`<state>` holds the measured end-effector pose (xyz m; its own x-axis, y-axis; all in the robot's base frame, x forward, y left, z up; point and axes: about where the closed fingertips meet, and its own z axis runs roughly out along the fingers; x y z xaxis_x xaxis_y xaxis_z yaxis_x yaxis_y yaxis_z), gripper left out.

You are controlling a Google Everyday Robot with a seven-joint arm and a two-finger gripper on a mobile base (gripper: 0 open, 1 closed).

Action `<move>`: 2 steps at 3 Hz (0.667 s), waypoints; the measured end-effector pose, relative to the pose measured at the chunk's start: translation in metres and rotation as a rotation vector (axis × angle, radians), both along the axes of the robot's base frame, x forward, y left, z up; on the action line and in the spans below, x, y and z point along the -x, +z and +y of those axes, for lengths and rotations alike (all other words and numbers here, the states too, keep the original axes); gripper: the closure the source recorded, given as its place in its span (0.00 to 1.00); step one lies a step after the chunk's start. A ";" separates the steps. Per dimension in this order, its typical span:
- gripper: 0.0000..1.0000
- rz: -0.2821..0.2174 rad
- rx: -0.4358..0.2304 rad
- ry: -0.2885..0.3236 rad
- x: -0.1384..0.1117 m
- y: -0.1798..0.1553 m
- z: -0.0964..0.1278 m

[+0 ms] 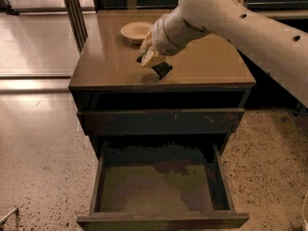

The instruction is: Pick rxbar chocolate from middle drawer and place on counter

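Gripper: the gripper (153,60) hangs over the front half of the counter (211,64), just this side of the white bowl (136,31).
Fingers: pinched on the top end of the chocolate bar (162,70), which sticks out below them at a tilt.
Bar: low over the glossy top, its bottom corner close to the surface; I can't tell whether it is touching.
Drawer: the middle drawer (159,189) is pulled wide open, and nothing is on its grey-green floor.
Done: the bar is out of the drawer and up at counter level.
Left: by my reading, set it flat, let go and lift the arm away.
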<state>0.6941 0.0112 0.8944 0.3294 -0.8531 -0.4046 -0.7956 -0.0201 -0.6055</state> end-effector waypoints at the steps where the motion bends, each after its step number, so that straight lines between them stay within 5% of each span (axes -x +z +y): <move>1: 1.00 0.009 -0.027 -0.034 -0.023 -0.005 -0.004; 2: 1.00 0.026 -0.061 -0.067 -0.037 -0.015 -0.012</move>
<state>0.7315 -0.0003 0.8794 0.2614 -0.8464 -0.4640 -0.8096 0.0695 -0.5828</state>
